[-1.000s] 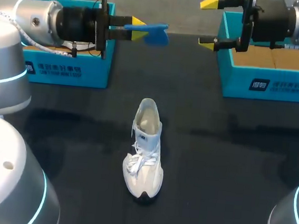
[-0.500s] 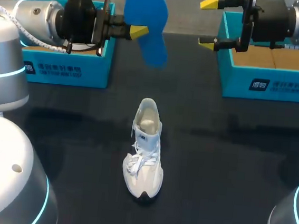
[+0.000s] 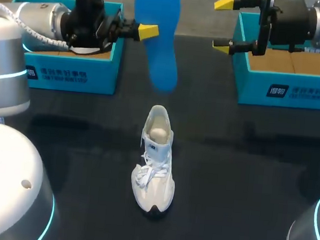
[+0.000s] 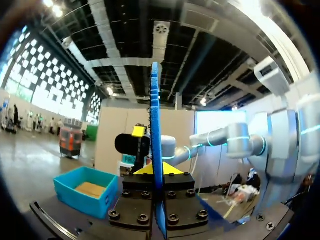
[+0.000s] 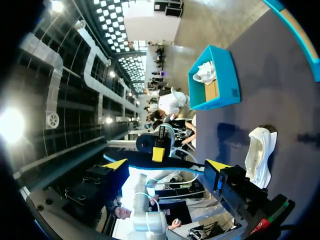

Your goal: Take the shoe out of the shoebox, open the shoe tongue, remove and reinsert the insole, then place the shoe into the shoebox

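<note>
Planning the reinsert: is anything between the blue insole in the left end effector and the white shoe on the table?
Nothing: the head view shows only bare black table between the insole and the shoe.

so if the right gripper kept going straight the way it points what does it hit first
Probably the blue insole, which the left gripper holds upright straight ahead of the open right gripper. Depth is unclear, so it might slip past.
</note>
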`<control>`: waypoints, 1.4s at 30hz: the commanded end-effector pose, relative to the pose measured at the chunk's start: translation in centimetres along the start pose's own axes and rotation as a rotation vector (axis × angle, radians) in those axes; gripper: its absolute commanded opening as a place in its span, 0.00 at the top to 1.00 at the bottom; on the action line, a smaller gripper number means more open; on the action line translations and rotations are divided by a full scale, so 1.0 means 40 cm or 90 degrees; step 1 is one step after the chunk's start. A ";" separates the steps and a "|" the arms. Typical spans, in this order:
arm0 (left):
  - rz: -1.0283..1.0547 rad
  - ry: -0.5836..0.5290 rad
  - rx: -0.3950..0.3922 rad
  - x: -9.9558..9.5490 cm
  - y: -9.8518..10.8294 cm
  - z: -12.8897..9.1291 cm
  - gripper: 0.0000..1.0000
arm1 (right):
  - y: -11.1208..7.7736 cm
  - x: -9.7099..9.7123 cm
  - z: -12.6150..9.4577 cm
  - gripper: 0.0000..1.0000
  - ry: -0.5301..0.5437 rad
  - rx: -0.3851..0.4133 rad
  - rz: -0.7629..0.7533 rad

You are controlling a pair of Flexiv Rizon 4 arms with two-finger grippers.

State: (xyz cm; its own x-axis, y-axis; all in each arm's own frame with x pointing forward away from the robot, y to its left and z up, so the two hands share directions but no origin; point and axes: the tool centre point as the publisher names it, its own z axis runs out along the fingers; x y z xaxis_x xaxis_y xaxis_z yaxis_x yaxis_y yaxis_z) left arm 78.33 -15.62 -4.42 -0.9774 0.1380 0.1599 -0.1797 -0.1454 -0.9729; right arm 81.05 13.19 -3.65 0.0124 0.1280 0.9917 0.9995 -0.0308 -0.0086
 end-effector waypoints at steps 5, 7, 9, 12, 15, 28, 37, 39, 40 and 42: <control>-0.537 0.004 -0.056 -0.007 0.018 -0.005 1.00 | 0.003 0.000 0.005 0.00 -0.001 0.000 0.001; -0.586 -0.016 -0.014 -0.012 0.012 -0.003 1.00 | 0.003 0.000 0.005 0.00 -0.001 0.000 0.001; -0.667 -0.001 -0.010 -0.007 0.006 -0.005 1.00 | 0.003 0.000 0.005 0.00 -0.001 0.000 0.001; -0.667 -0.001 -0.010 -0.007 0.006 -0.005 1.00 | 0.003 0.000 0.005 0.00 -0.001 0.000 0.001; -0.667 -0.001 -0.010 -0.007 0.006 -0.005 1.00 | 0.003 0.000 0.005 0.00 -0.001 0.000 0.001; -0.667 -0.001 -0.010 -0.007 0.006 -0.005 1.00 | 0.003 0.000 0.005 0.00 -0.001 0.000 0.001; -0.710 0.010 -0.017 -0.013 0.021 -0.008 1.00 | 0.003 0.000 0.005 0.00 -0.001 0.000 0.001; -0.722 0.012 -0.014 -0.013 0.023 -0.006 1.00 | 0.003 0.000 0.005 0.00 -0.001 0.000 0.001; -0.722 0.011 -0.012 -0.014 0.024 -0.005 1.00 | 0.003 0.000 0.005 0.00 -0.001 0.000 0.001; -0.747 0.007 -0.004 -0.018 0.028 -0.004 1.00 | 0.003 0.000 0.005 0.00 -0.001 0.000 0.001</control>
State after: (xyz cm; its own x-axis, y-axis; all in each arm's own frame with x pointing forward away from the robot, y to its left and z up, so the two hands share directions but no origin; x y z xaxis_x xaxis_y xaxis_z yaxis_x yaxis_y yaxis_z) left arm 78.77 -15.50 -5.33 -0.2243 0.1869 0.9564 -0.9665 0.0832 -0.2429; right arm 81.04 13.21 -3.67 0.0122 0.1277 0.9917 0.9995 -0.0311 -0.0083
